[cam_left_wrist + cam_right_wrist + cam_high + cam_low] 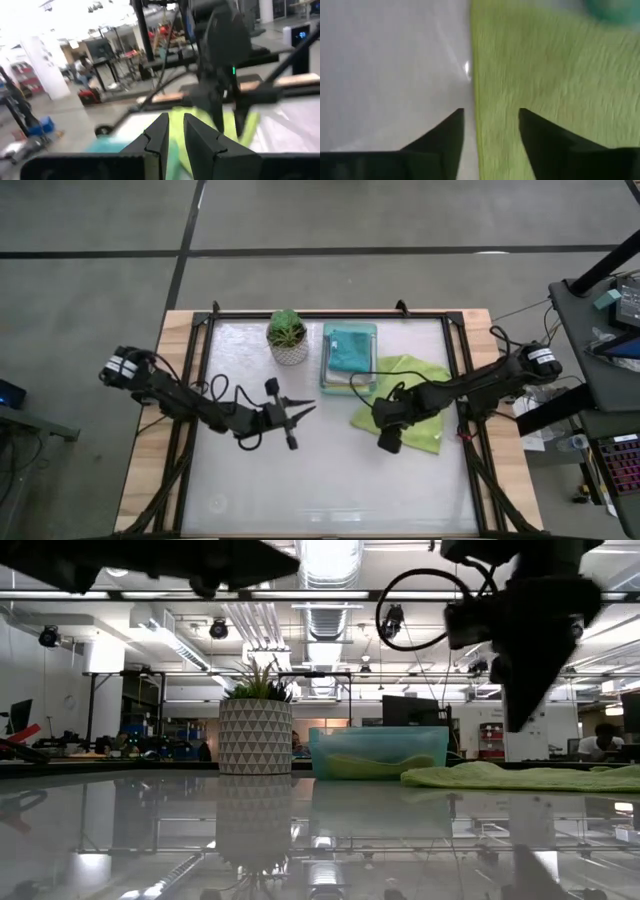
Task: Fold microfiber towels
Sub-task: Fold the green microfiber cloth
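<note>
One lime green towel (405, 395) lies spread at right of centre in the high view on the tabletop (300, 470), beside the mint tray (372, 330) holding a teal towel (348, 346); the right end effector (385, 423), fingers parted and empty, hangs above its left edge and should descend straddling that hem before pinching. The left end effector (308, 409) waits mid-frame, fingers nearly together, holding nothing. Only the right wrist view shows the hem (472, 100) running between the fingers; only the high view shows the whole cloth.

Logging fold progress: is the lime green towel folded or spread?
Spread: the lime green towel lies open and flat on the table, beside the tray, right end effector over its edge.
</note>
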You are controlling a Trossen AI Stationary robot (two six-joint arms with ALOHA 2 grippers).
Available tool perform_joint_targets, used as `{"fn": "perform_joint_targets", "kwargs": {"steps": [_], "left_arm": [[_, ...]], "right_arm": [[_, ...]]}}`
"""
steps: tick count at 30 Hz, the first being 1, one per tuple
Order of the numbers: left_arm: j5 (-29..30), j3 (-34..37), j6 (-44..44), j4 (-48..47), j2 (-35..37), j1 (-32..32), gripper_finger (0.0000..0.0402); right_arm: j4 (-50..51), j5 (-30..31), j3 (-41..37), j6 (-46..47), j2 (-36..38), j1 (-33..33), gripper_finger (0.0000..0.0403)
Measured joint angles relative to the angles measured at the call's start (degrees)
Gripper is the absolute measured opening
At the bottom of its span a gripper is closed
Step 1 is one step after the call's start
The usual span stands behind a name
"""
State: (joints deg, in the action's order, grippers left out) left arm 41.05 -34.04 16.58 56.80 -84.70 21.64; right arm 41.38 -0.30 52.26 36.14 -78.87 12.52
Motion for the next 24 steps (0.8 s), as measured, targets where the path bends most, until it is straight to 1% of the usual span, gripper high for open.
{"fn": "perform_joint_targets", "kwargs": {"steps": [2, 5, 7, 9, 10, 13, 16, 18, 20, 22, 24], "left_arm": [[0.0, -1.4, 2.1, 0.3, 0.7, -0.3, 0.0044], [-0.1, -2.5, 3.8, 0.4, 1.0, -0.3, 0.0044], [-0.1, -2.4, 3.9, 0.1, 0.8, -0.5, 0.0044], [-0.1, -2.0, 3.9, -1.1, 0.5, -0.9, 0.0044], [-0.1, -1.9, 3.9, -2.7, 0.2, -1.3, 0.0044], [-0.3, -1.9, 3.7, -7.3, -1.5, -2.8, 0.0044], [-0.4, -1.8, 3.7, -7.9, -4.3, -4.7, 0.0044], [-0.4, -2.0, 1.7, -7.8, -6.5, -5.7, 0.0044], [-0.4, -2.4, -1.2, -7.7, -8.3, -6.2, 0.0044], [-0.4, -2.4, -1.4, -7.4, -9.9, -6.3, 0.0044], [-0.5, -2.3, -0.9, -7.9, -11.1, -6.3, 0.0044]], "right_arm": [[-5.2, 1.9, -0.7, 0.3, -0.5, -0.7, 0.0195], [-16.2, 1.9, -2.6, -0.3, -2.5, -1.5, 0.0229], [-23.5, 1.9, -4.2, -2.3, -4.6, -1.5, 0.0246], [-26.9, 1.9, -5.3, -3.3, -7.6, -1.6, 0.0257], [-26.9, 2.0, -5.5, -3.5, -9.4, -1.6, 0.0260], [-25.5, 4.4, -5.2, -4.0, -14.7, -2.0, 0.0260], [-23.8, 5.8, -5.4, -5.2, -19.3, -2.1, 0.0249], [-24.1, 6.5, -5.4, -7.9, -21.4, -2.1, 0.0238], [-24.6, 8.2, -5.3, -9.3, -22.3, -2.0, 0.0226], [-24.5, 9.2, -5.0, -9.6, -22.7, -2.2, 0.0214], [-24.2, 8.8, -4.4, -9.6, -22.5, -2.8, 0.0204]]}}
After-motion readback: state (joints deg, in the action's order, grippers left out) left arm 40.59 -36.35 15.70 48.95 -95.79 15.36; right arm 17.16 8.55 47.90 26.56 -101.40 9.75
